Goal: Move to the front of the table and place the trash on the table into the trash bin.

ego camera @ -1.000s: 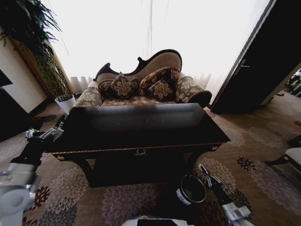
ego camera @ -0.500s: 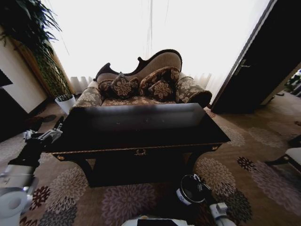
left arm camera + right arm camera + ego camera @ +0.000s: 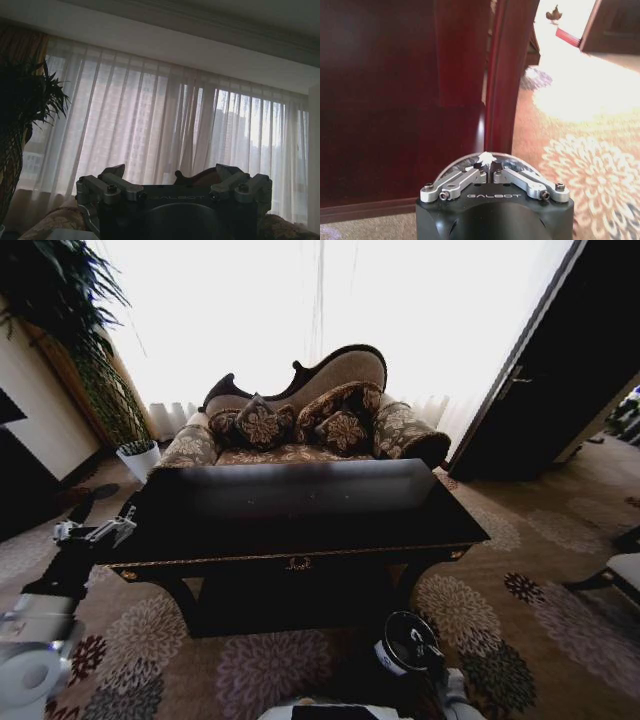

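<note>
So the surface (image 3: pixel 300 515) sits dead ahead, glossy black top with gold trim, sofa (image 3: pixel 300 425) right behind it. The bin (image 3: pixel 405 642) is on the carpet by the front right leg. The right pincer (image 3: pixel 428 650) is low down, right at the bin's rim. From the right wrist view, that pincer (image 3: pixel 490 172) has its fingers pinched together on a small white paper wad (image 3: pixel 487 159), with the bin's rim curving just under the tips and the dark wood leg (image 3: pixel 507 75) beyond. The left pincer (image 3: pixel 95 532) hangs off the surface's left front corner, well above the top, fingers spread apart and holding nothing. Left wrist view just looks at curtains (image 3: pixel 165 130) past its own fingers (image 3: pixel 112 182).
</note>
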`<state>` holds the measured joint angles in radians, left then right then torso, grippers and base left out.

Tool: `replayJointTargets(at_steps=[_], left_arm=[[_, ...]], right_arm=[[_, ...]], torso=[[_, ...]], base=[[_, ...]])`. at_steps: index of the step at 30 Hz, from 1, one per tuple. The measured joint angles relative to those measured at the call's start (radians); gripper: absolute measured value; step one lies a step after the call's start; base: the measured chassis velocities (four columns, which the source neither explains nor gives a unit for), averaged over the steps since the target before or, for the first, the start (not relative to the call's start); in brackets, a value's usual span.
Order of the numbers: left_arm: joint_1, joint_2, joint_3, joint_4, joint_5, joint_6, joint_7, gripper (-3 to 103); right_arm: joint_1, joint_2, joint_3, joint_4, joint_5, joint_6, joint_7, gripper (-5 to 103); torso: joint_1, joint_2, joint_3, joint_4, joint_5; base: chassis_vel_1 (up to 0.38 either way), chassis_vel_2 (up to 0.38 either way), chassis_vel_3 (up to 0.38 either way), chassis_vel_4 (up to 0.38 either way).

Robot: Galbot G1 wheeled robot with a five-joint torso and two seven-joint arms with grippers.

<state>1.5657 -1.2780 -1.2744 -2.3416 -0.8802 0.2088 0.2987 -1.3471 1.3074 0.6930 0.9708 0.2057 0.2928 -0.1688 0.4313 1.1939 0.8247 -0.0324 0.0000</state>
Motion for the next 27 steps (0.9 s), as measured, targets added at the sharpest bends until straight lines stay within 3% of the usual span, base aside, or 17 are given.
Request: replayJointTargets(at_steps=[18, 27], left_arm=[[0.049, 0.004, -0.026, -0.024, 0.011, -0.002, 0.002, 100], [0.072, 0.002, -0.039, -0.041, 0.010, -0.003, 0.002, 100]], right_arm=[[0.224, -0.048, -0.091, -0.255, 0.035, -0.092, 0.022, 2], [0.276, -0.048, -0.116, -0.321, 0.100, -0.199, 0.099, 2]], torso=[[0.000, 0.000, 0.000, 0.0000, 0.0000], [0.000, 0.000, 0.000, 0.0000, 0.0000]], base=[[0.000, 0.000, 0.000, 0.000], [0.000, 0.000, 0.000, 0.000]])
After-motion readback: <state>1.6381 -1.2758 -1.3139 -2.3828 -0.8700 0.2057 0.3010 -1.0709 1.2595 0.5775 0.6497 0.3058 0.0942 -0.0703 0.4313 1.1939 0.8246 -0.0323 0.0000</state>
